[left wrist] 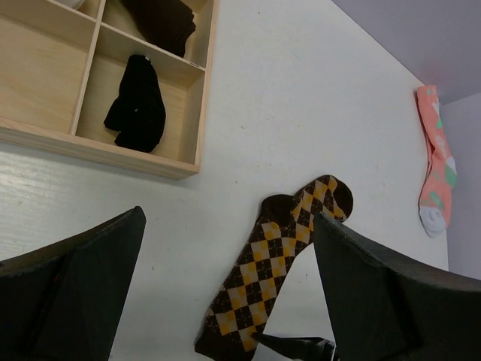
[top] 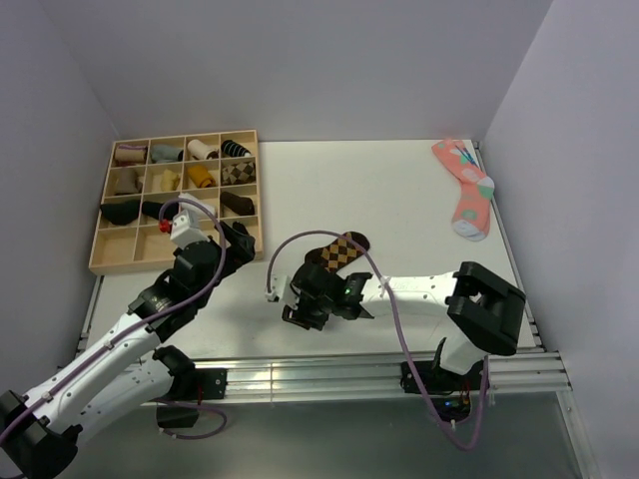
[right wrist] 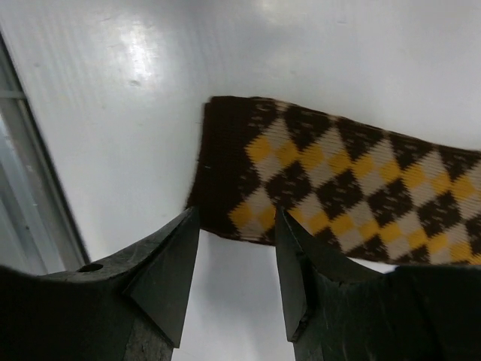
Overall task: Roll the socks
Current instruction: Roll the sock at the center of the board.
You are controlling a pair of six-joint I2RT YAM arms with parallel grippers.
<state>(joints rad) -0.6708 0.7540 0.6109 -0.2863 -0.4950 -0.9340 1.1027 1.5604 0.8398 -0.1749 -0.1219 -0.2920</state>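
the socks [top: 344, 251], seen as one flat brown-and-orange argyle shape, lie unrolled near the middle of the white counter [top: 379, 180]. the right pincer [right wrist: 237, 218] sits at the cuff end, its fingers a narrow gap apart and gripping nothing, with the cuff edge just beyond the tips. the left pincer [left wrist: 225, 286] is spread wide and empty, between the socks and the wooden tray [top: 100, 261]. a pink sock [top: 467, 190] lies well apart at the far right.

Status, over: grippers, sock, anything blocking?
Left gripper, jaws open, empty. Right gripper, jaws open over sock cuff. Sock flat, unrolled. Nothing blocking.
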